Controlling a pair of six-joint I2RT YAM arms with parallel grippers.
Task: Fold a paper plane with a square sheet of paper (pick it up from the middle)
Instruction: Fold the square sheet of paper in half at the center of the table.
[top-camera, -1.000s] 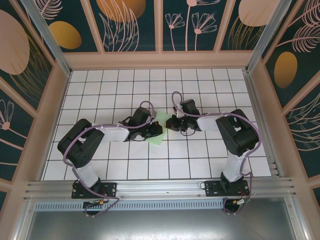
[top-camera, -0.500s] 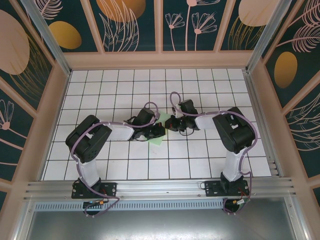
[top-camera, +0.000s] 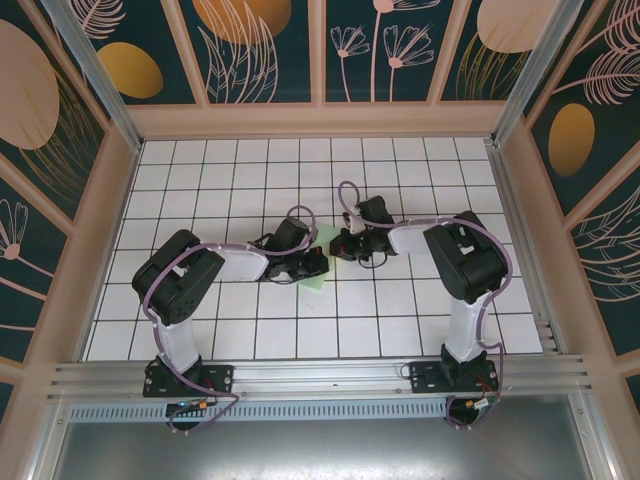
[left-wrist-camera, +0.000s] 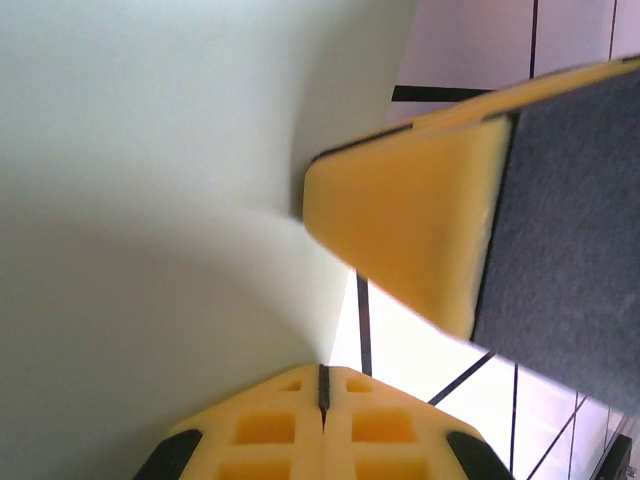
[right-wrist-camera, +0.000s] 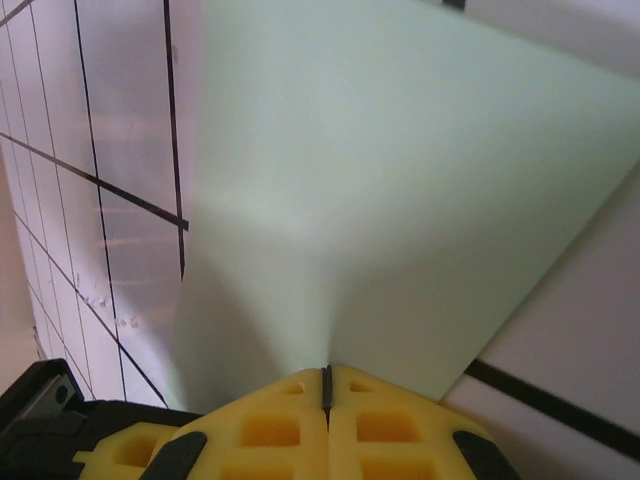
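Two black robot arms meet at the middle of the white grid-tiled table (top-camera: 230, 170), over a square sheet of pale mint-green paper (top-camera: 316, 281) that lies partly under them. The left gripper (top-camera: 316, 262) has its yellow fingers pressed together; in the left wrist view the sheet's edge runs into their seam, so it appears to pinch the paper. The right gripper (top-camera: 340, 245) is likewise closed, and in the right wrist view the sheet (right-wrist-camera: 400, 200) funnels up into its seam while the far part rests flat on the tiles. The paper looks thin, light and limp — it will sag between holds, slide on smooth tile and keep any stray crease. A shallow, gentle pinch near the middle fold line seems the safest hold.
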